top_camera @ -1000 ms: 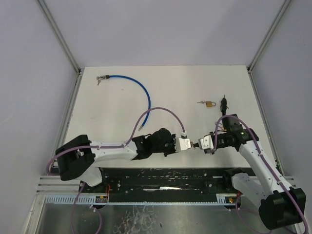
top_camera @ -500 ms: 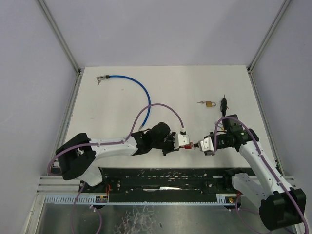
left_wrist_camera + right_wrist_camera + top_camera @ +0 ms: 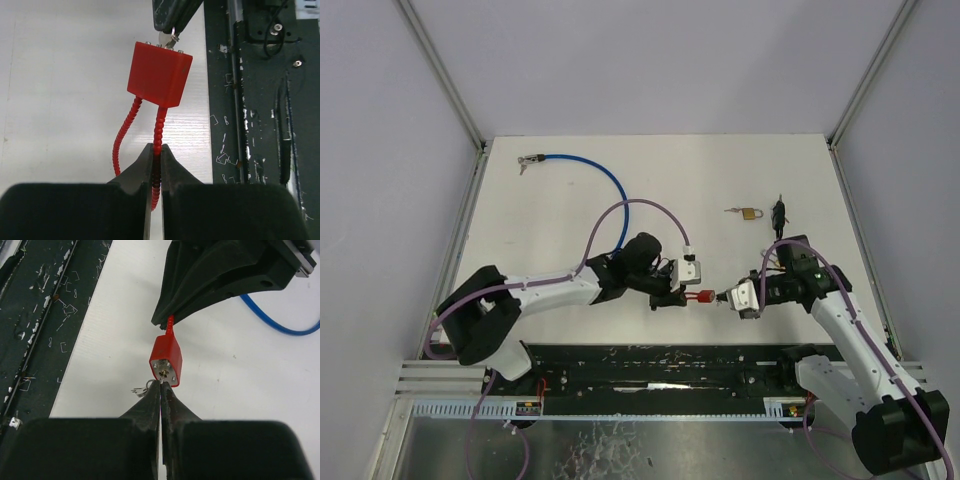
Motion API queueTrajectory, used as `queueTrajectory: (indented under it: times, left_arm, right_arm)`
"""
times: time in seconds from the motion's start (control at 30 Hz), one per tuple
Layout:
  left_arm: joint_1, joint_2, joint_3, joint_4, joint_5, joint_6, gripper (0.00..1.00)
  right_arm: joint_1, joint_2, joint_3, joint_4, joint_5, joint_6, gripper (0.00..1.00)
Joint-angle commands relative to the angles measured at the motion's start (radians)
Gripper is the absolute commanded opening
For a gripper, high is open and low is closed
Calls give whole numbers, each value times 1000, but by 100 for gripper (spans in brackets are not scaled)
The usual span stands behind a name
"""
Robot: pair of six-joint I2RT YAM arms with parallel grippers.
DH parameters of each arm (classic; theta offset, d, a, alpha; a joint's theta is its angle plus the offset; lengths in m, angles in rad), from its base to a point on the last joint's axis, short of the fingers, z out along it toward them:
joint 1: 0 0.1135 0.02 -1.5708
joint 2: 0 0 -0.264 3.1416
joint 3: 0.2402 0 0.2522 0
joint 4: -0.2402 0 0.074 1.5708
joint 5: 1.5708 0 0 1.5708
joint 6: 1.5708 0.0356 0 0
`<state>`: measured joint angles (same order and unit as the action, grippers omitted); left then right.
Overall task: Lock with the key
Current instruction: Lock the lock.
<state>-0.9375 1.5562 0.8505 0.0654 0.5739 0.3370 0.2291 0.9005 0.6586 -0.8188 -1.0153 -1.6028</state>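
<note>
A small red lock (image 3: 699, 295) with a red beaded cable loop (image 3: 119, 145) hangs in the air between my two grippers, just above the table's near edge. My left gripper (image 3: 156, 151) is shut on one strand of that cable below the red body (image 3: 159, 75). My right gripper (image 3: 161, 386) is shut on the key (image 3: 161, 381), whose tip sits at the keyhole in the lock's silver end face (image 3: 166, 371). A small wire key ring (image 3: 141, 389) sticks out beside the right fingers. From above, the left gripper (image 3: 682, 293) and right gripper (image 3: 723, 296) face each other.
A blue cable lock (image 3: 525, 161) lies curved at the back left. A brass padlock (image 3: 751, 213) and a small black object (image 3: 779, 212) lie at the back right. A black rail (image 3: 670, 365) runs along the table's near edge under the lock.
My left wrist has turned and drawn back to the left, so the red lock now shows between the grippers. The right arm has hardly moved.
</note>
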Motion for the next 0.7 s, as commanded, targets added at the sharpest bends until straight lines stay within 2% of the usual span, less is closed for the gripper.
queueTrajectory:
  times: [0.0,0.2,0.37,0.57,0.67]
  left_arm:
    - [33,-1,54,101,186,-29,0]
    - [44,121,171,8,254,-53,0]
    - [54,158,219,-30,287,-47,0]
    - [107,168,207,-33,421,-31,0]
    - [113,182,208,-32,407,-45,0]
  right_arm:
    - [11,-7,3,-49,-37,-108,0]
    - [13,-1,-3,-107,-18,-252,0]
    - [12,-9,5,-99,-5,-235,0]
    - [12,-49,-2,-117,53,-300,0]
    - [11,-62,-3,-84,31,-234,1]
